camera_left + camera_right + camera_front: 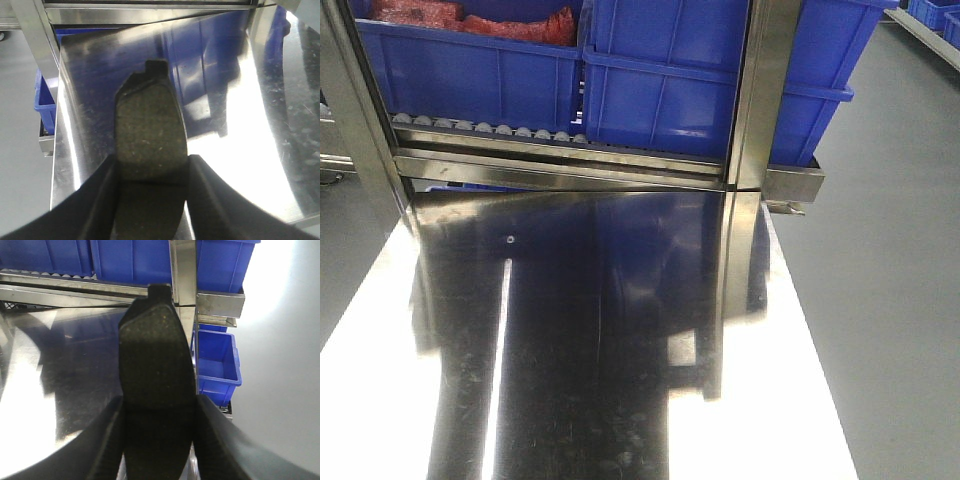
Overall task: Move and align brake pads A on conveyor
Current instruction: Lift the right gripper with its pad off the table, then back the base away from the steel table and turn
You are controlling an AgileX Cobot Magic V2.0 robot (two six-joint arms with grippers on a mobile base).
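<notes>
a brake pad in each hand

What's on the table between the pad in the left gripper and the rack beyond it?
Nothing. In the left wrist view, only bare shiny tabletop lies between the brake pad in the left gripper and the rack.

Two brake pads A are in sight, one in the left wrist view and one in the right wrist view. There are two hands, the left hand and the right hand, each with two dark fingers clamped on one pad. One steel tabletop shows. One roller rack carries at least two blue bins, one of them holding red items. Each wrist view adds one lower bin, left and right.
</notes>
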